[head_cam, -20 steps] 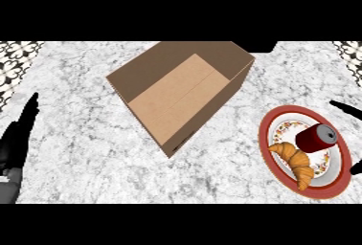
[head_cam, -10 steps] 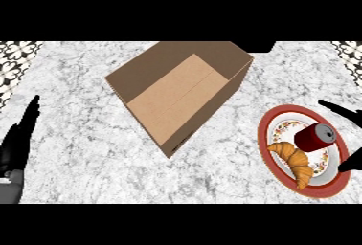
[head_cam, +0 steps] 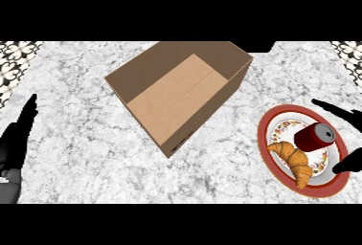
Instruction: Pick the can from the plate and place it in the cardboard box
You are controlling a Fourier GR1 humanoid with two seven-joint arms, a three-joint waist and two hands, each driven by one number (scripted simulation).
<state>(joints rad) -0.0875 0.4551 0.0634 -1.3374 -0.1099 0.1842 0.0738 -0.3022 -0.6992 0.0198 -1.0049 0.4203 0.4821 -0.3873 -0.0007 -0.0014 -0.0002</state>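
Kitchen setting: white-grey marble counter [head_cam: 84, 177] filling the frame; patterned black-and-white tiling [head_cam: 17, 52] at upper corners; red-rimmed floral plate [head_cam: 272, 153] with croissant [head_cam: 293, 158] at right.

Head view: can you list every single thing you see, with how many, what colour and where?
cardboard box: one, brown, open, centre of the counter.
plate: one, red rim with a flowery white middle, right side.
can: one, dark red with a silver end, standing on the plate.
croissant: one, golden brown, on the plate, beside the can.
counter: one, white-grey marble.
left hand: one, black, left edge, resting open.
right hand: one, black, right edge, open around the plate.
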